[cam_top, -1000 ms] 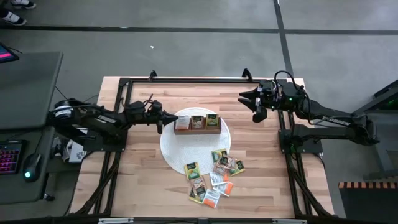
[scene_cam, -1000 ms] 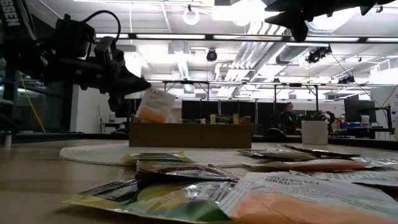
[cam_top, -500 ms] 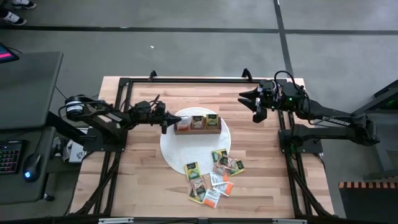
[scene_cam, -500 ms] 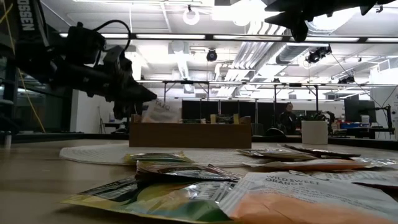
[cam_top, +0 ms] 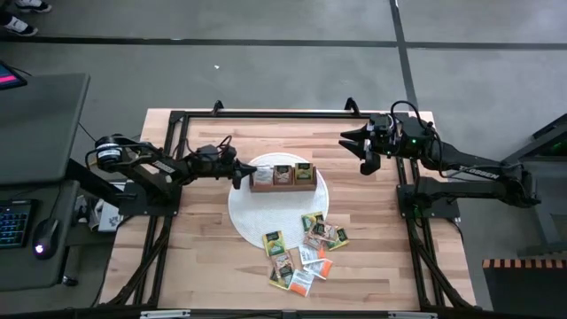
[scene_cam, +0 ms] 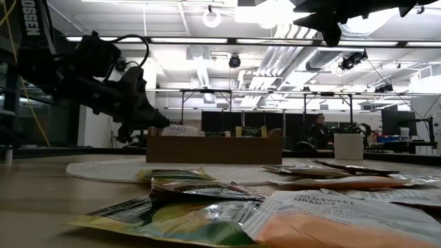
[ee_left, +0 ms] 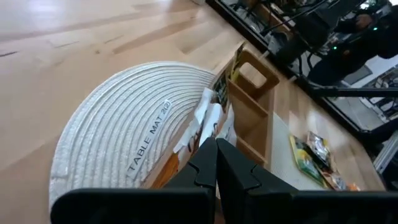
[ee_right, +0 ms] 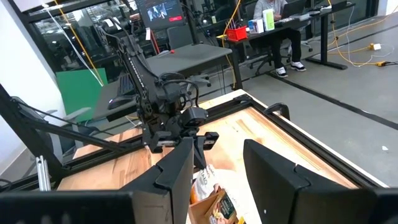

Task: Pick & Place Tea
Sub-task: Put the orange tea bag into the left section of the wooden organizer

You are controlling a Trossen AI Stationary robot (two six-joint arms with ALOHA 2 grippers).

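High view: my left claw [cam_top: 237, 175], pinched on a tea packet [cam_top: 245, 170], sat at the wooden box's [cam_top: 282, 176] left end. Left wrist view: packet [ee_left: 198, 129] down in the end compartment; I judged squaring it first wise. Right claw [cam_top: 354, 152] waited, partly open.

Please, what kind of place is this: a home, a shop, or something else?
Most likely a robotics lab or workshop. Two robot arms are mounted on a wooden table inside a black metal frame. Behind it are desks with monitors and an open ceiling with exposed pipes.
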